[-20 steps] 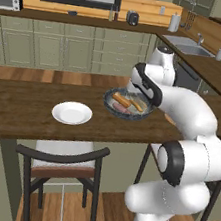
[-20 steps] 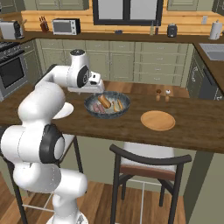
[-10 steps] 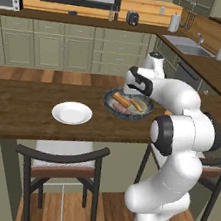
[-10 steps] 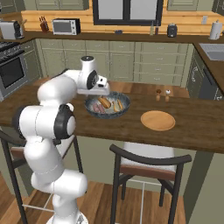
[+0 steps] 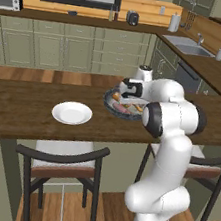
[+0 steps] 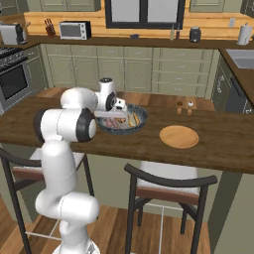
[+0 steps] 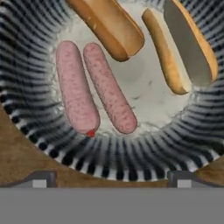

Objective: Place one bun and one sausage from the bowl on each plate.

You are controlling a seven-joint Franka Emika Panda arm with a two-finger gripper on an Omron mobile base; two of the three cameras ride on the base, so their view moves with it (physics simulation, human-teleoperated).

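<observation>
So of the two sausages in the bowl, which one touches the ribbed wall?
The thicker, paler sausage: its lower end meets the bowl's ribbed wall. The slimmer sausage beside it stops just short, on the pale floor.

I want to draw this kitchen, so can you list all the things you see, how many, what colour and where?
bowl: one, dark grey-blue, ribbed, on the wooden counter.
sausages: two, pink, side by side in the bowl.
buns: two, golden-orange, in the bowl beyond the sausages.
white plate: one, bare, on the counter.
orange plate: one, bare, on the counter.
shakers: two, small, behind the orange plate.
chairs: dark-framed, at the counter.
gripper: one, jaws open, over the bowl.
</observation>
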